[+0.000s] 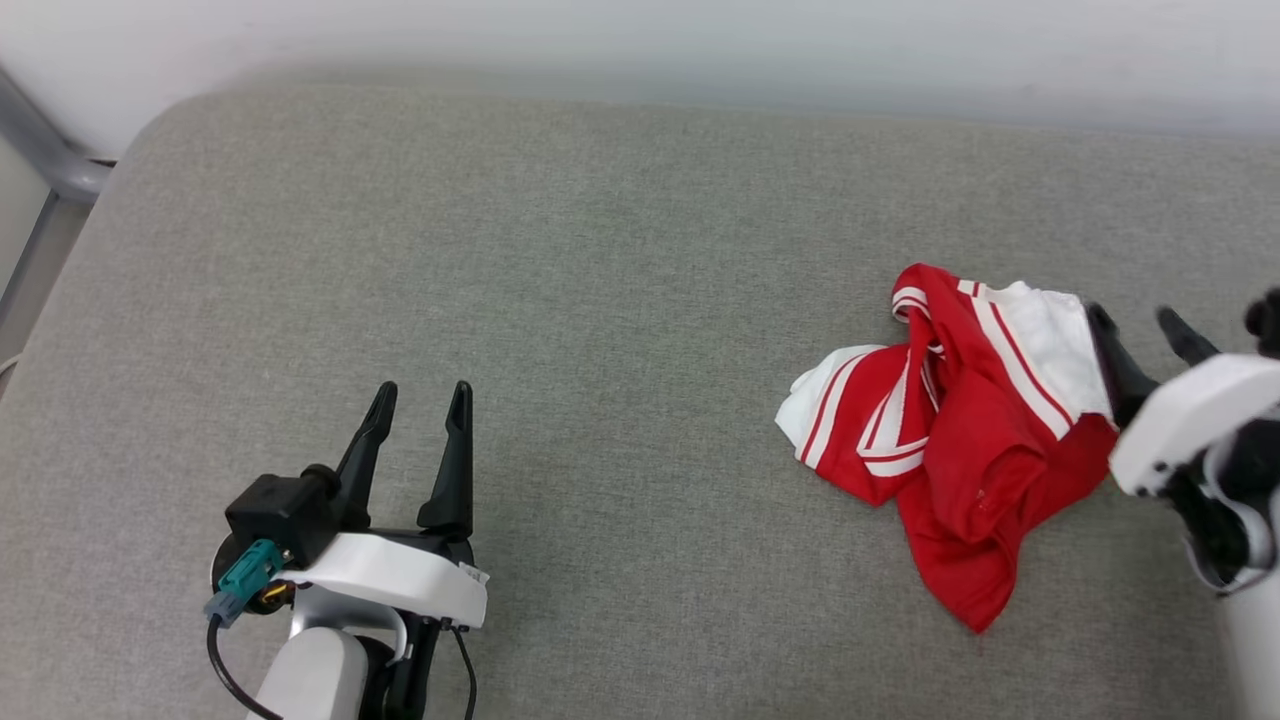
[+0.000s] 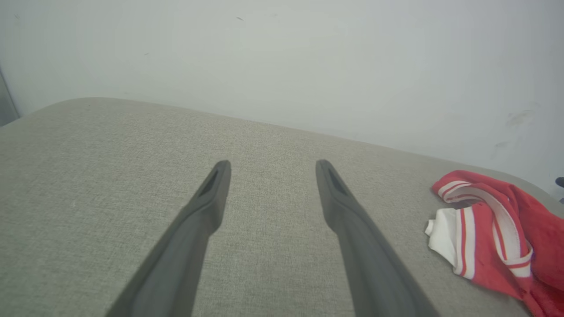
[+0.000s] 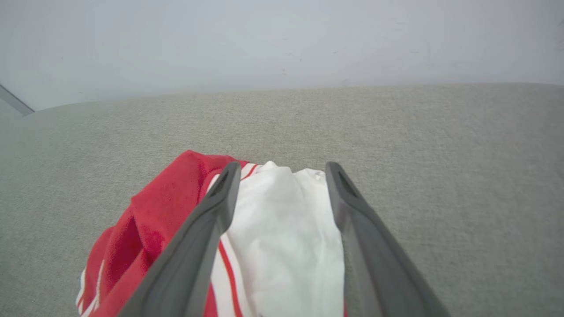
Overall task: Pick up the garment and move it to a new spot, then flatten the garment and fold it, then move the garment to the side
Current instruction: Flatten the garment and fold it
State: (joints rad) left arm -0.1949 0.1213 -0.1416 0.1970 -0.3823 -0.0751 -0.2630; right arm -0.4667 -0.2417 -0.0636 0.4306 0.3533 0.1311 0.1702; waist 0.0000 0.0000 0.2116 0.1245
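Straddling the garment (image 1: 960, 450) at its white sleeve (image 3: 282, 229), right gripper (image 1: 1132, 315) stands released; flattening seems next, needing corner pinches

Bright, even, diffuse light in all three views; source not discernible, no hard beam. Shadows soft & faint: thin dark rim under garment (image 1: 960, 450) on grey cushion (image 1: 600, 300), slight shade beneath left gripper (image 1: 425, 385). No glare, no hot spots; white sleeve cloth nearly blown out in right wrist view, little fold detail. Wall (image 2: 308, 57) washed pale w/ greenish-grey cast in left wrist view. Head view sharp at centre, cushion weave readable; right gripper (image 1: 1130, 313) a bit soft at frame edge. Wrist views wide-angle: cushion edge bowed, close fingers (image 3: 196, 246) out of focus twd bottom edge.
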